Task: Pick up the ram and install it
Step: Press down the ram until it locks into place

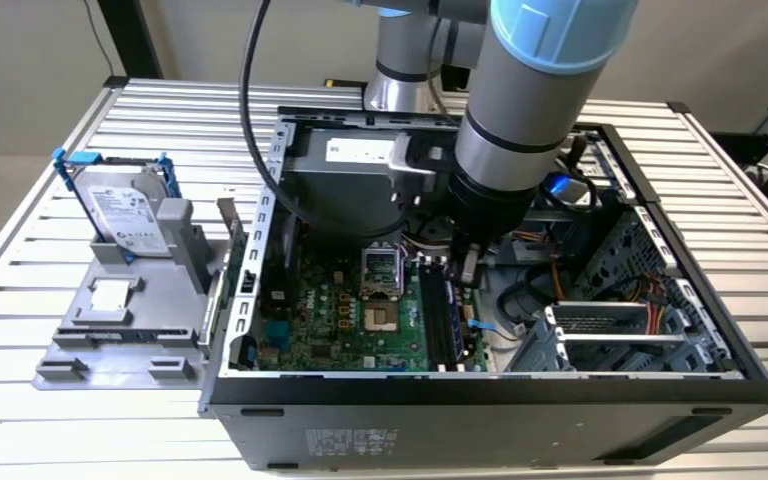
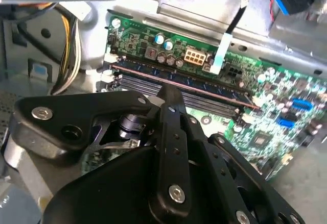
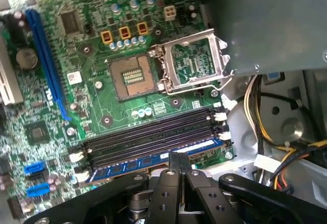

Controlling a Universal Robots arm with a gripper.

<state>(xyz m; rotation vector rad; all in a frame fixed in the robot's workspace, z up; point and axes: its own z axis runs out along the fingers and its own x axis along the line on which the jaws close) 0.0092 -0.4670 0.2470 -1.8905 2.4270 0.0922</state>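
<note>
The ram (image 3: pixel 133 166) is a long blue stick standing in the outermost of the black motherboard slots (image 3: pixel 148 140). In the second wrist view its row of dark chips (image 2: pixel 204 89) shows along the slot. My gripper (image 3: pixel 178 156) is shut, its two black fingers pressed together, and the tips rest on the ram's top edge near its middle. The same contact shows in the second wrist view, where the gripper (image 2: pixel 170 90) meets the stick. In the exterior view the gripper (image 1: pixel 466 268) reaches down inside the open computer case (image 1: pixel 491 395) over the slots (image 1: pixel 444 320).
An open CPU socket (image 3: pixel 134 76) lies beside the slots. Yellow and black cables (image 3: pixel 265 127) run close to the slot ends. A drive cage (image 1: pixel 611 335) fills the case at the exterior view's right. Outside the case, a hard drive in a blue bracket (image 1: pixel 124 215) stands on a grey holder (image 1: pixel 117 335).
</note>
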